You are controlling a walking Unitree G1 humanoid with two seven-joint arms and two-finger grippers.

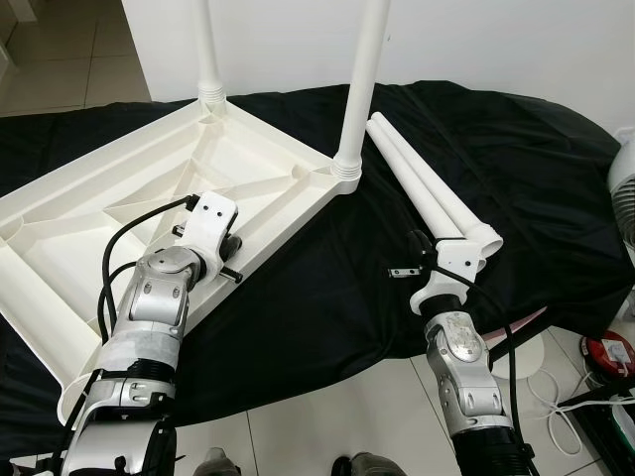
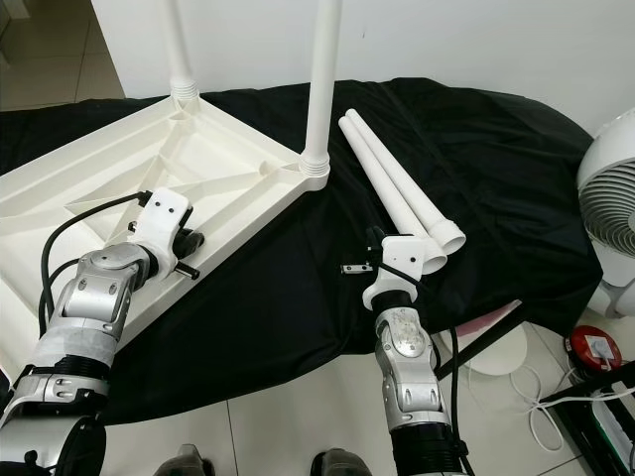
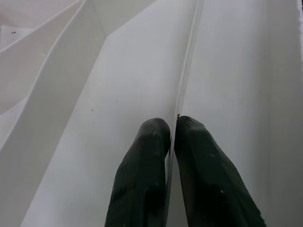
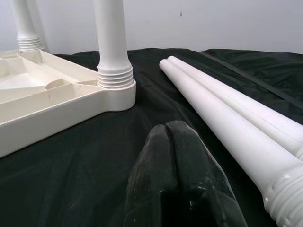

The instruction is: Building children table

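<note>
The tabletop (image 1: 149, 198) lies upside down on a black cloth (image 1: 327, 288), with two legs (image 1: 362, 89) already standing in the far corner sockets — so the job looks about half done. Two loose legs (image 1: 427, 183) lie side by side on the cloth at about 2 o'clock from the tabletop's near corner.

The left gripper (image 3: 173, 142) is pinching a thin rib of the tabletop, fingers pressed on either side of it (likely steadying the piece). The right gripper (image 4: 175, 142) hovers over the cloth just beside the loose legs, at their 8 o'clock, fingers pressed together and holding nothing.

The next move, I judge, calls for the right gripper to spread, take one loose leg near its threaded end, and carry it to an empty socket — the tabletop held firm meanwhile.
</note>
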